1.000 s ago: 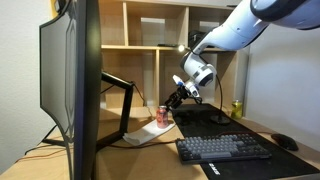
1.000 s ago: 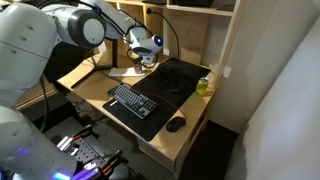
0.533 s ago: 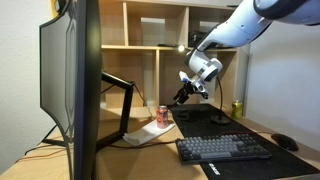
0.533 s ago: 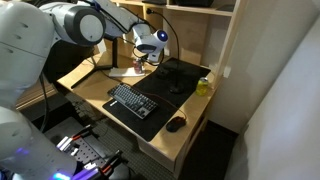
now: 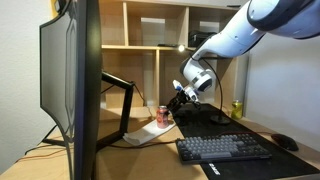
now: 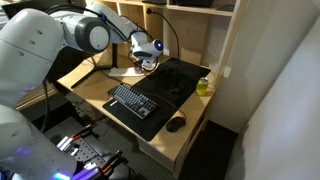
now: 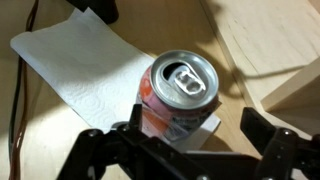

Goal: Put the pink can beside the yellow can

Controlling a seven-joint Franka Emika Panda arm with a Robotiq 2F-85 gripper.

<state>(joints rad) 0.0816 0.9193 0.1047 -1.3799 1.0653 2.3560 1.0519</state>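
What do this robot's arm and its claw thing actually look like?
The arm is a chain of bulky, rounded white shells. Near its end sits a pale wrist block with dark trim, then a black gripper with two angular black fingers. Loose black cables run along the arm; no markings are clear at this size.

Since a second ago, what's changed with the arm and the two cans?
The gripper lifted slightly, then came down lower over the pink can, jaws open on either side, not gripping it. The pink can and the yellow can stayed where they were.
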